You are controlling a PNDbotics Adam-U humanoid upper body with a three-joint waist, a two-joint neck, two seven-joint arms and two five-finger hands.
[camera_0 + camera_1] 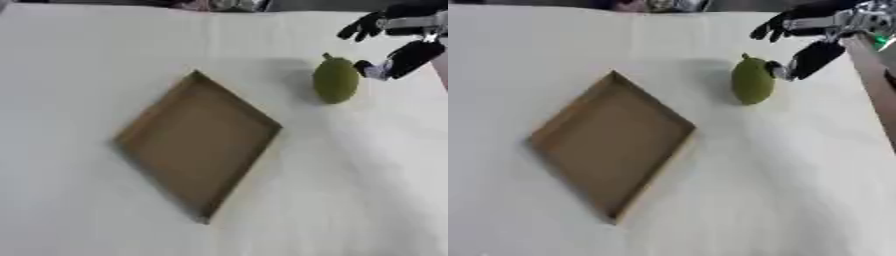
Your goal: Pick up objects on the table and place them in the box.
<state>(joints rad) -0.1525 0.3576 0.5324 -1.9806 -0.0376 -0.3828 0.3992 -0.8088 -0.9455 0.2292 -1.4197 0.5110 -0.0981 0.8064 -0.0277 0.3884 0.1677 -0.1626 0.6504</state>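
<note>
Seemingly upright green fruit (336,80) (stem up)

The right hand (802,37) is seen to be mostly black, with dark fingers (767,31) of rounded, glove-like shape; a silver-grey band is carried across its back, above the green fruit (752,81); a pale, whitish segment is shown on the thumb (779,70) just behind its dark tip beside that fruit; silver metal parts and a small green light are visible at the wrist, further from the fruit.
</note>
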